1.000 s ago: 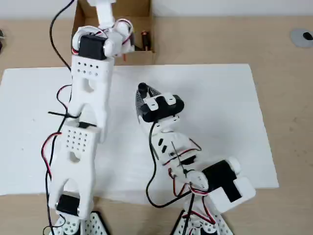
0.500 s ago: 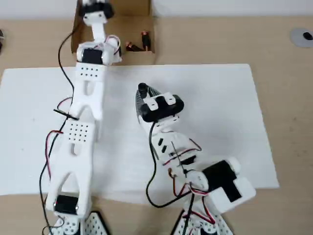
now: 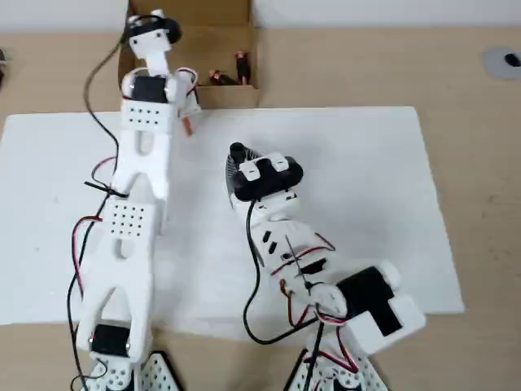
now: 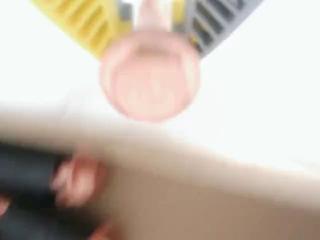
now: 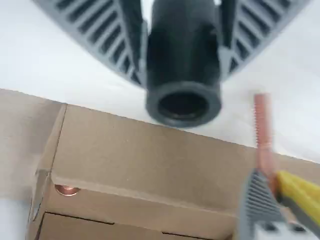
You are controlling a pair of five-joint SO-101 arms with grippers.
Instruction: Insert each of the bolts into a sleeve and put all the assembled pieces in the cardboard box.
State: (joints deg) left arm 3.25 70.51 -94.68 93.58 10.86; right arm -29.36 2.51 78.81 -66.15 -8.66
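We are holding one bolt (image 3: 187, 126) and one sleeve (image 5: 183, 55) close to the cardboard box (image 3: 228, 97).
Our left gripper (image 4: 150, 30) is pinching the copper bolt by its shank, just beside the box's front wall and over the white sheet (image 3: 366, 204). Our right gripper (image 3: 238, 156) is clamping the black sleeve, its open end facing the box. Bolt and sleeve are sitting near each other but apart. Assembled pieces (image 3: 229, 77) are lying inside the box.
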